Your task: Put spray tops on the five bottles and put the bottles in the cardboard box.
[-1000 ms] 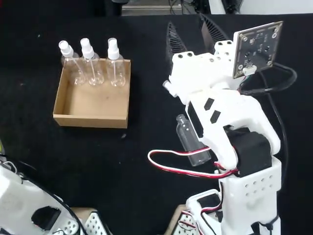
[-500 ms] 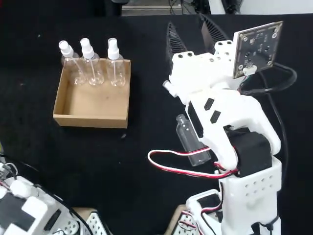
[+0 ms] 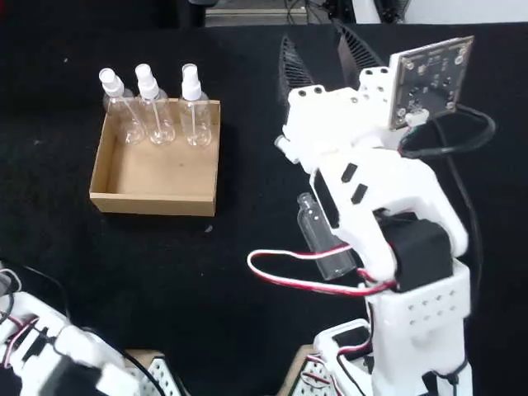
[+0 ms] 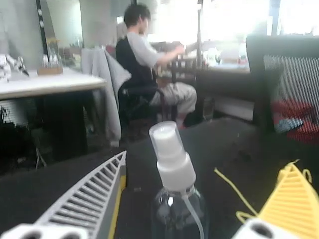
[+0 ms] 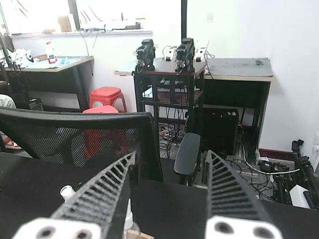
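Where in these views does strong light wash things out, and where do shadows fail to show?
Left wrist view: the windows at the back are blown out white, backlighting the spray-topped bottle. Right wrist view: the window is likewise washed out, while the wall is evenly lit. High view: the black table swallows nearly all shadows, and the right arm reads very bright against it.

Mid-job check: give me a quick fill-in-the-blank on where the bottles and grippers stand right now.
1. The cardboard box holds ___ bottles with spray tops.
2. The lying bottle has ___ spray top.
3. The right gripper is ___ and holds nothing.
4. The upright bottle between the left gripper's fingers carries a ___ spray top.
Missing words: three; no; open; white.
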`<action>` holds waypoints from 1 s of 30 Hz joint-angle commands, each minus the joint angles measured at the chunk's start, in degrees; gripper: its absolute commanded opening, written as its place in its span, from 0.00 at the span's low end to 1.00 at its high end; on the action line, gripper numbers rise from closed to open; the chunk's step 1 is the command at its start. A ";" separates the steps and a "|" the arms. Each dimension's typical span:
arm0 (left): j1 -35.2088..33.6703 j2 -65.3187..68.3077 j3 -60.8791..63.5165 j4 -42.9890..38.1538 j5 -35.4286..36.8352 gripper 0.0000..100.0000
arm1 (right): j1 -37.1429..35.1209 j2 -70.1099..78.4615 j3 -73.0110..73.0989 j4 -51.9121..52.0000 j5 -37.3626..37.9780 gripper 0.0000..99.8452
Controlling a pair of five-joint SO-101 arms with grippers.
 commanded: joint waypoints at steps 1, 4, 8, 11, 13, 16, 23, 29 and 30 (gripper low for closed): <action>0.40 -10.73 1.10 17.58 0.62 0.43 | 1.14 0.48 0.75 -3.87 0.35 0.18; 1.19 -18.90 1.19 26.55 0.26 0.43 | 1.14 0.48 1.27 -4.31 0.53 0.18; 0.92 -29.10 1.45 37.89 0.26 0.43 | 1.32 0.04 1.27 -4.13 0.53 0.18; 1.19 -35.43 1.80 48.09 0.26 0.43 | 1.14 0.22 1.27 -4.13 0.53 0.18; 1.19 -39.47 1.98 55.38 0.18 0.43 | 1.14 0.31 1.27 -4.13 0.35 0.18; 0.66 -45.19 2.42 64.18 -2.55 0.43 | 1.14 0.31 1.27 -4.13 0.26 0.18; 4.79 -57.41 2.42 82.90 -5.45 0.43 | 1.05 0.31 1.27 -4.13 0.18 0.18; 4.88 -71.38 1.98 101.27 -11.43 0.43 | 1.05 0.13 1.27 -4.13 0.18 0.18; 5.14 -72.62 1.27 103.82 -12.92 0.43 | 1.05 0.13 1.27 -4.13 0.18 0.18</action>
